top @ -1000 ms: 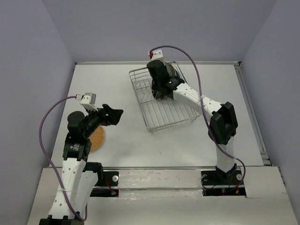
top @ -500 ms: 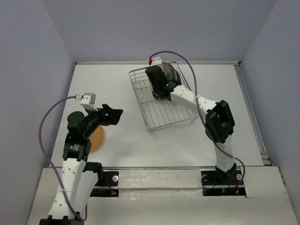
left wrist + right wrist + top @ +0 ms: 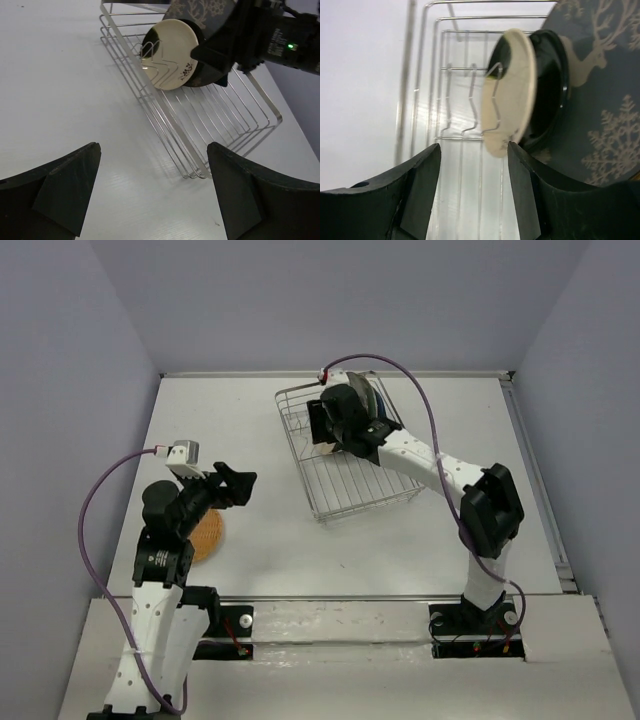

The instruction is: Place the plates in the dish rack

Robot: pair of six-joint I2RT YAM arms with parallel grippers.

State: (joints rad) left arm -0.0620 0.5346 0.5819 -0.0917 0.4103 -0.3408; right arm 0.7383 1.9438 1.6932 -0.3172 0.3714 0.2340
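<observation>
The silver wire dish rack (image 3: pixel 352 480) stands at the table's back middle. In it a small cream plate (image 3: pixel 510 90) stands upright in the tines, with a small black plate (image 3: pixel 550 87) right behind it and a grey patterned plate (image 3: pixel 602 105) behind that. The cream plate also shows in the left wrist view (image 3: pixel 170 52). My right gripper (image 3: pixel 322 428) is open and empty over the rack, one finger (image 3: pixel 532 195) close to the cream plate's lower edge. My left gripper (image 3: pixel 236 486) is open and empty above the table, left of the rack. An orange-tan plate (image 3: pixel 209 537) lies flat under my left arm.
The rack's near half (image 3: pixel 225 115) holds only bare wires. My right wrist hides whatever stands at the rack's far end in the top view. Pale grey-purple walls edge the table at the back and sides.
My right arm's elbow swung to the right and the wrist shifted slightly over the rack's far end. The left gripper drifted slightly left. The plates have not moved.
</observation>
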